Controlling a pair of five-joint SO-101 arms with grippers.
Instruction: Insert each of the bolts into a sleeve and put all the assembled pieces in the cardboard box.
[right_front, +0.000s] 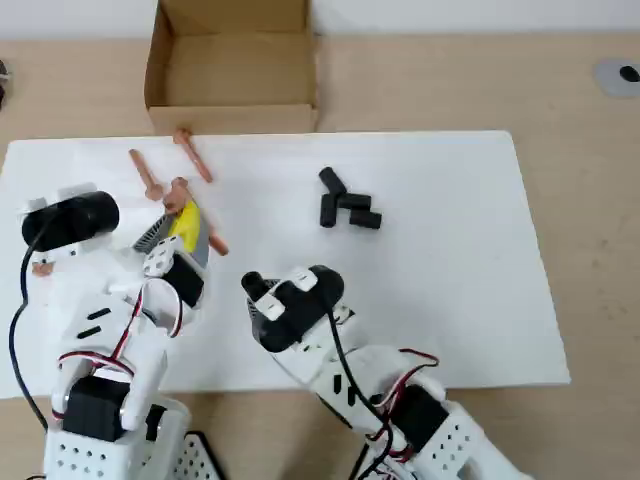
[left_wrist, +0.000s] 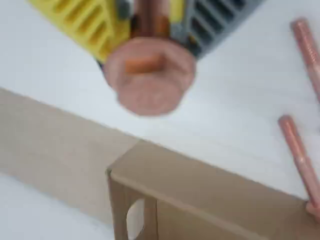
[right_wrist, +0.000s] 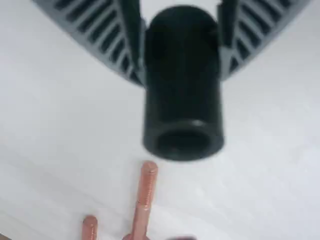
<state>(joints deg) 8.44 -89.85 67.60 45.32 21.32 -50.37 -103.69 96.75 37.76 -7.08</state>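
Left wrist view has the left gripper (left_wrist: 150, 25) clamped on a copper bolt (left_wrist: 150, 77). Its yellow finger and its grey finger pinch the shank, and the broad head juts out past the fingertips. Farther out beyond the fingertips stands the cardboard box (left_wrist: 200, 200), with two loose bolts (left_wrist: 300, 155) on the white mat (left_wrist: 240, 115) off to the grey finger's side.

The right gripper (right_wrist: 182, 30) is closed on a black sleeve (right_wrist: 182, 100). The sleeve is seized near its rear, so the open mouth stands clear ahead of both fingers. Just beyond that mouth a copper shank end (right_wrist: 149, 172) points back at it. This is the free tip of a loose bolt lying on the mat. In the high view the spare sleeves (right_front: 348, 208) lie well apart from both sets of fingers.

The step in hand looks like the mating of bolt and sleeve. To do it well, line the shank up with the bore before closing the gap, because a tilted tip would catch on the rim. Both grips should stay firm, and the advance should be slow and straight. Only one arm should travel while the other holds steady, until the head seats against the sleeve.
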